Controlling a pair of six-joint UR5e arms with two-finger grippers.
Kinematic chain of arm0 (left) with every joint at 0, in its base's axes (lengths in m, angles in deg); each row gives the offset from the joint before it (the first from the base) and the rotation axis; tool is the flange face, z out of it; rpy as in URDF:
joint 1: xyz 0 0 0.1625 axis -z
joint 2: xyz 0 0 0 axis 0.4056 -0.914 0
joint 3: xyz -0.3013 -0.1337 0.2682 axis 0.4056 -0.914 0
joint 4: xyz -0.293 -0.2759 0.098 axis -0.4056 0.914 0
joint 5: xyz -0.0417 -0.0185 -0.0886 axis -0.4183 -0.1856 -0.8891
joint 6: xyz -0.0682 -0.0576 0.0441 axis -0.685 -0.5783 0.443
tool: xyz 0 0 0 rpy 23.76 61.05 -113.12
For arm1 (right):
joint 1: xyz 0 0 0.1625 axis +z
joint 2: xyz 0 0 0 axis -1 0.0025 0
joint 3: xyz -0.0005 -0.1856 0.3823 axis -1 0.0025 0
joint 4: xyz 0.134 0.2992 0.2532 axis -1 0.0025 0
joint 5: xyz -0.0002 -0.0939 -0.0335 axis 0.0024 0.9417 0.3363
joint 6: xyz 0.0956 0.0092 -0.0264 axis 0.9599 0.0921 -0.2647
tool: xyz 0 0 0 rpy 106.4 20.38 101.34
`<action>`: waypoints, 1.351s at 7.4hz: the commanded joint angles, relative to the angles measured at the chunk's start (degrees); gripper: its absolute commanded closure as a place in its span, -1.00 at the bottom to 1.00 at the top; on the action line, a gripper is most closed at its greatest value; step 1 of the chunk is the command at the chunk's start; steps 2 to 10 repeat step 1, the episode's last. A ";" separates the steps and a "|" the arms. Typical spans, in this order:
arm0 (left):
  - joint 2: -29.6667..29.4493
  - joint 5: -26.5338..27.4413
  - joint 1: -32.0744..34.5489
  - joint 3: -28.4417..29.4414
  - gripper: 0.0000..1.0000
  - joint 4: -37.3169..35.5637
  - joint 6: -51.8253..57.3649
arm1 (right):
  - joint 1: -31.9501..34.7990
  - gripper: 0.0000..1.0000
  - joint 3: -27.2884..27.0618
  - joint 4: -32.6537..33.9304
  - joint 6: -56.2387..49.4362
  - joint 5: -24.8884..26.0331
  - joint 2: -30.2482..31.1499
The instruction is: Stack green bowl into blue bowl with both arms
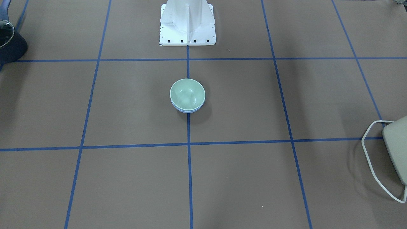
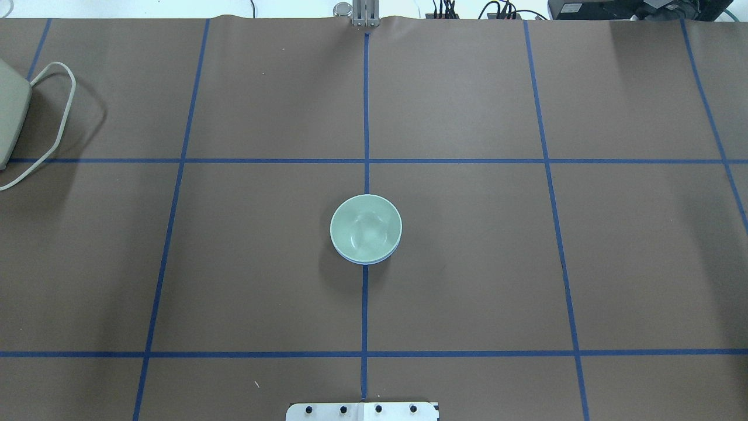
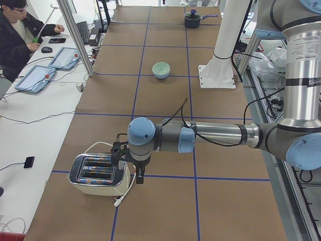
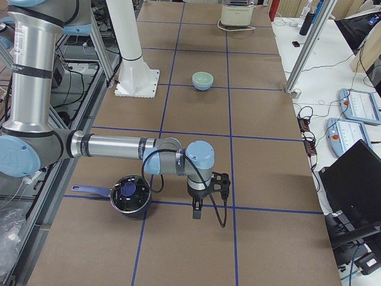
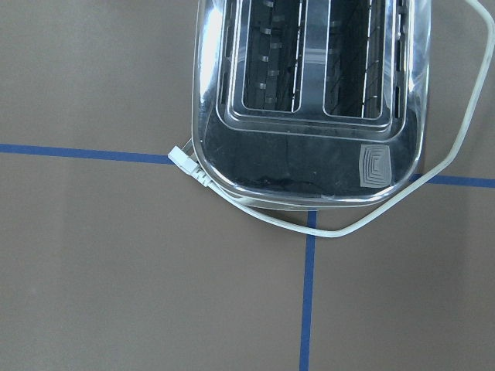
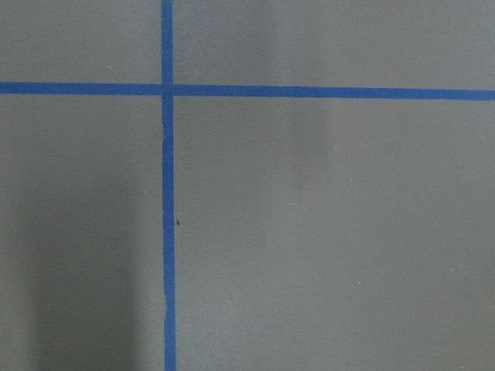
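The green bowl [image 1: 187, 93] sits nested inside the blue bowl [image 1: 187, 111] at the table's centre, on the middle tape line. Only a thin blue rim shows under it in the overhead view [image 2: 364, 261]. The stack is small in both side views [image 3: 161, 69]. My left gripper [image 3: 139, 176] hangs far from the bowls, beside a toaster; it shows only in the exterior left view, so I cannot tell whether it is open or shut. My right gripper [image 4: 196, 212] hangs far from the bowls, next to a black pot; I cannot tell its state either.
A chrome toaster [image 5: 309, 100] with a white cord lies under the left wrist, at the table's left end [image 2: 9, 117]. A black pot [image 4: 130, 196] stands at the right end. The white pedestal [image 1: 187, 22] stands behind the bowls. An operator [image 3: 20, 30] sits at a side desk.
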 commanded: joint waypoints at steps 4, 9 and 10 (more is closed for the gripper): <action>0.00 0.03 -0.05 -0.01 -0.96 0.00 0.00 | -0.01 -1.00 0.01 0.01 0.00 -0.01 -0.01; 0.00 0.03 -0.05 -0.01 -0.96 0.00 0.00 | -0.01 -1.00 0.01 0.01 0.00 -0.01 -0.01; 0.00 0.03 -0.05 -0.01 -0.96 0.00 0.00 | -0.01 -1.00 0.01 0.01 0.00 -0.01 -0.01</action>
